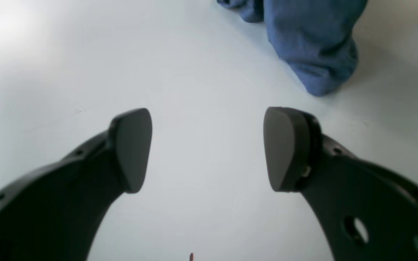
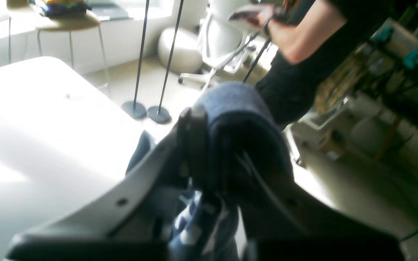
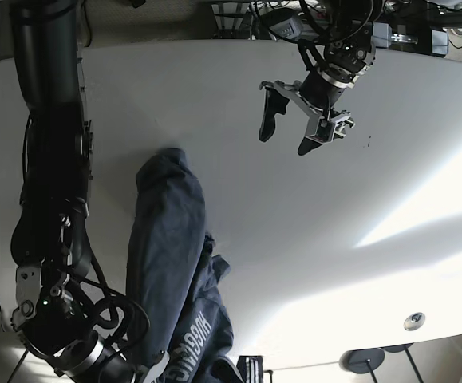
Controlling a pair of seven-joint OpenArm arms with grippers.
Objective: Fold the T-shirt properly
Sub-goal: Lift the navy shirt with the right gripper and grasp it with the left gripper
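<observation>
T-shirt (image 3: 171,263) at table (image 3: 294,239) edge, right tool's (image 2: 209,170) grip.

A white table (image 3: 310,239) carries a dark blue T-shirt (image 3: 167,263), bunched into a long rumpled strip. The strip runs from the table's middle to its near edge, where white lettering shows on the cloth.

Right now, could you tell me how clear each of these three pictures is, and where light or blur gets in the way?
Left wrist view: sharp, evenly lit, the open left pincer above the pale table. Right wrist view: soft and blurred, the tabletop washed out by glare, the right pincer shut on the blue T-shirt. Base view: crisp, with bright sun patches on the table and the shirt dark in shade.
</observation>
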